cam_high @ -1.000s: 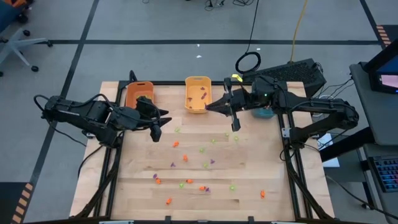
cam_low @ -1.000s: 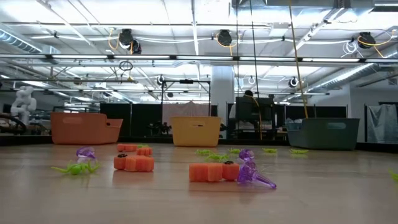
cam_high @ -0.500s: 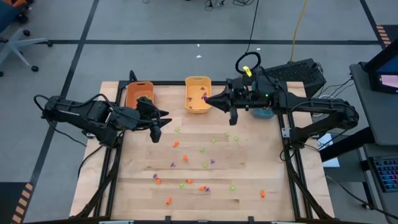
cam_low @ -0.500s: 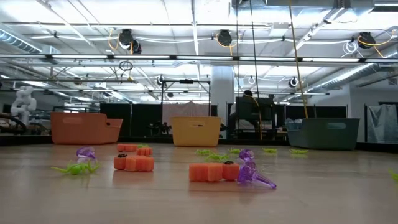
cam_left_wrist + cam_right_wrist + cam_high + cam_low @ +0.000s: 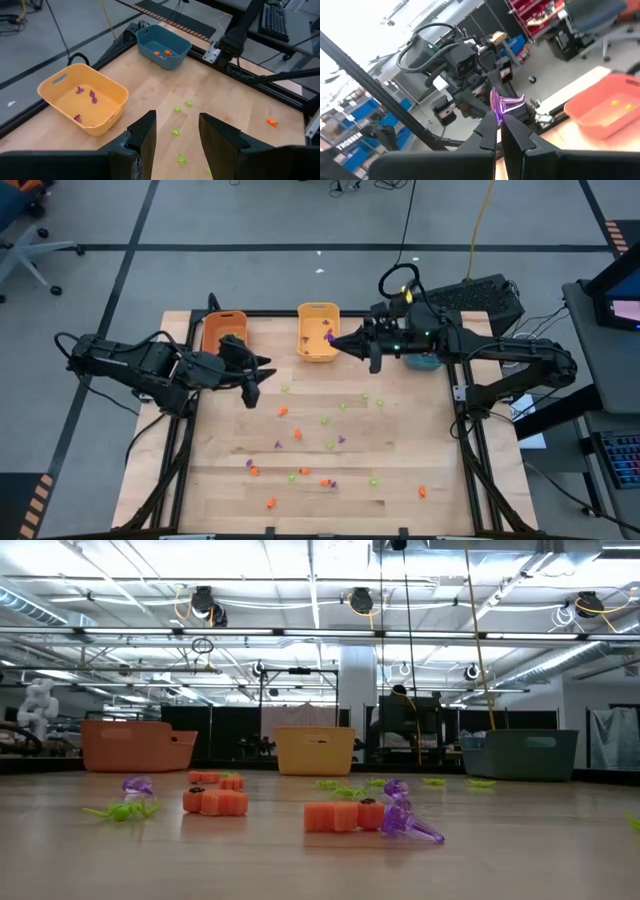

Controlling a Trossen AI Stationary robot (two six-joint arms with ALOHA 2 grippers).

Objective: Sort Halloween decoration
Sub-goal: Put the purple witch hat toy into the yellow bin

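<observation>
The Halloween decoration is many tiny orange, light green and purple trinkets strewn over the wooden table, plus a few lying in the bins. My right gripper hovers level beside the yellow bin at the far edge. It is shut on one purple trinket. My left gripper hangs open and empty above the table, near the orange bin. Neither gripper appears in the low view. My right gripper pinches the purple trinket by its narrow end between the very tips of its two fingers. The fingers lie level and point from the table's right toward its left. The trinket sticks out past the fingertips, lifted clear of table and bins.
The yellow bin holds purple trinkets. The teal bin, at the far right under my right arm, holds orange ones. The orange bin holds green ones. Trinkets lie close to the low camera.
My right gripper has rolled about its own pointing line while staying beside the yellow bin, still shut on the purple trinket. The part of the hand that hung down toward the table has swung up.
</observation>
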